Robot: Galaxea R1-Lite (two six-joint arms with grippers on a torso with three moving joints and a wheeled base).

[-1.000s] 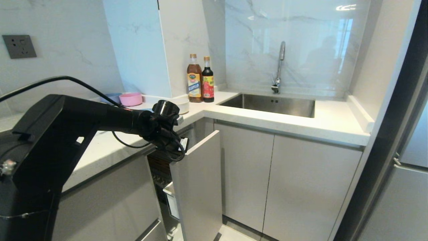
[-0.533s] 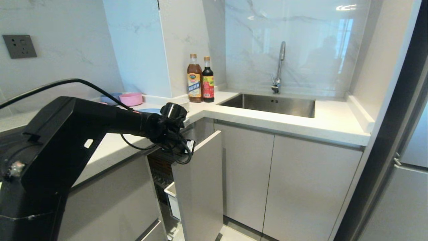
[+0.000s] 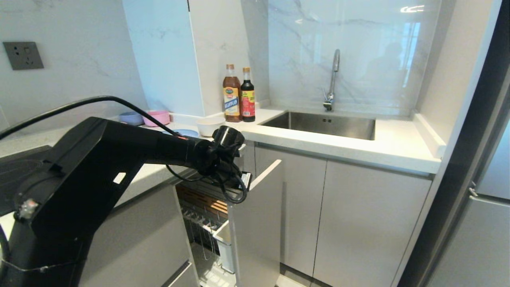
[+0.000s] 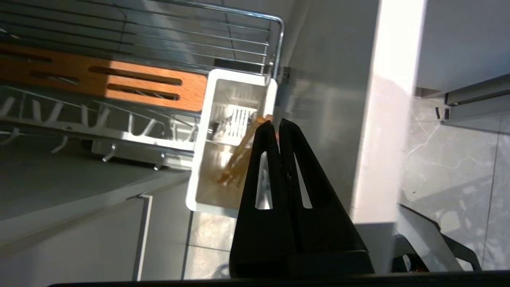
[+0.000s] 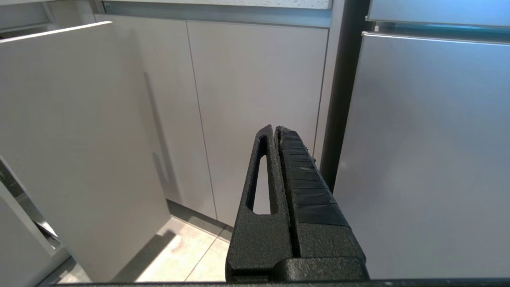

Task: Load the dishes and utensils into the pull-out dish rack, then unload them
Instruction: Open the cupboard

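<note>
The pull-out dish rack (image 3: 203, 207) stands partly drawn out from under the counter behind its narrow pale front (image 3: 259, 231). My left gripper (image 4: 275, 122) is shut, with its tips just inside that front, above the white utensil cup (image 4: 231, 139). Light-wood chopsticks (image 4: 241, 157) lean in the cup. The slotted wooden strip (image 4: 103, 79) lies across the chrome wires. On the counter a cream-white bowl (image 3: 210, 126) sits beside a pale blue plate (image 3: 187, 132). My right gripper (image 5: 275, 128) is shut on nothing, low before the cabinet doors.
Pink bowl (image 3: 157, 117) and small blue bowl (image 3: 131, 118) sit at the back of the counter. Two sauce bottles (image 3: 239, 95) stand by the corner pillar, next to the steel sink (image 3: 322, 124). A tall refrigerator door (image 5: 430, 151) is on the right.
The rack's front has slid further out, and my left arm has moved with it. The wire basket and cup show more, and the cream bowl has come into view past my wrist.
</note>
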